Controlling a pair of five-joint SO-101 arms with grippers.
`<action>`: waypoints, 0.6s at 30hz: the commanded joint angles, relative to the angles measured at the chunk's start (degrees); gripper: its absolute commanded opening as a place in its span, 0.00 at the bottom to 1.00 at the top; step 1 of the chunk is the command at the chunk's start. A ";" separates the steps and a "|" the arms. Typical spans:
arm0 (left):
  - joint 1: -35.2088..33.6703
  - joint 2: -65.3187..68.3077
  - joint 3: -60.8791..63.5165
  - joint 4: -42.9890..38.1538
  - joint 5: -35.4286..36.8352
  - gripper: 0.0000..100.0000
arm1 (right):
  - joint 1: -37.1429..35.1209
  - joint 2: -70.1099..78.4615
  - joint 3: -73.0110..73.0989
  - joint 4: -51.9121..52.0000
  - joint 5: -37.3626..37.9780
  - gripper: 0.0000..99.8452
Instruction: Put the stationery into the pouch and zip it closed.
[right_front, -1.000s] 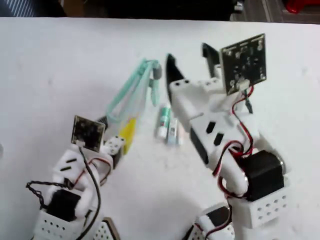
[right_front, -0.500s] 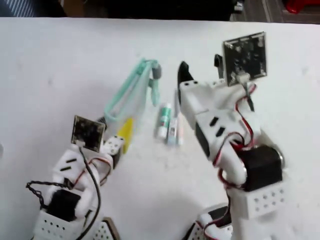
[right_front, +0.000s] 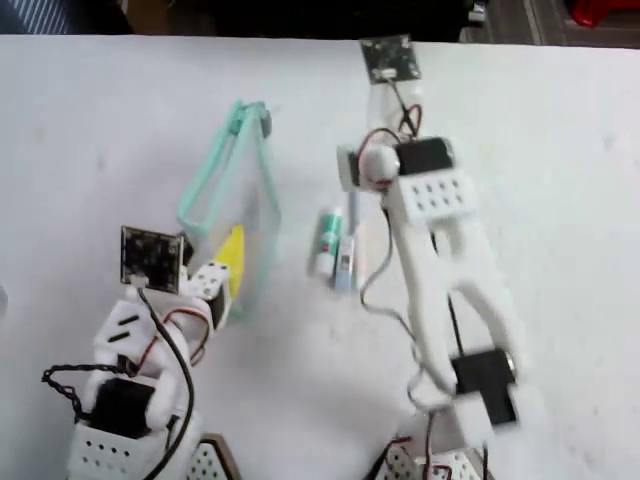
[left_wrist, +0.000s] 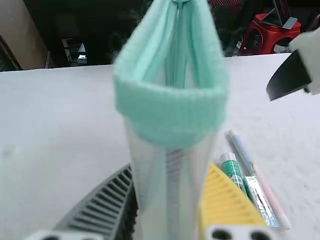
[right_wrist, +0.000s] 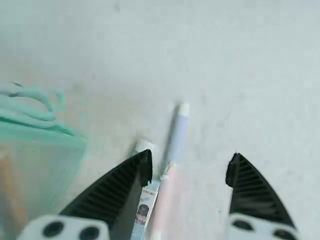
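Now my open, empty right hand (right_wrist: 191, 155) hangs over the stationery (right_wrist: 176, 131) and may pinch several pieces at once, while my left hand (left_wrist: 170, 175) clamps the pouch (left_wrist: 170, 107).

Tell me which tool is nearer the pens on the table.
Right. The right tool hangs directly over the pens with jaws open; the left tool sits off to their side, clamped on the pouch.
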 joint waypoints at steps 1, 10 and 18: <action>-0.40 -0.75 -0.26 -0.88 0.88 0.16 | 0.66 10.51 -6.24 -5.49 0.00 0.23; -0.40 -0.75 -0.18 -0.88 0.88 0.16 | 1.01 36.97 -30.42 0.04 -0.53 0.23; -0.40 -0.75 -0.18 -0.88 0.88 0.16 | 0.92 52.18 -49.67 11.30 -0.53 0.20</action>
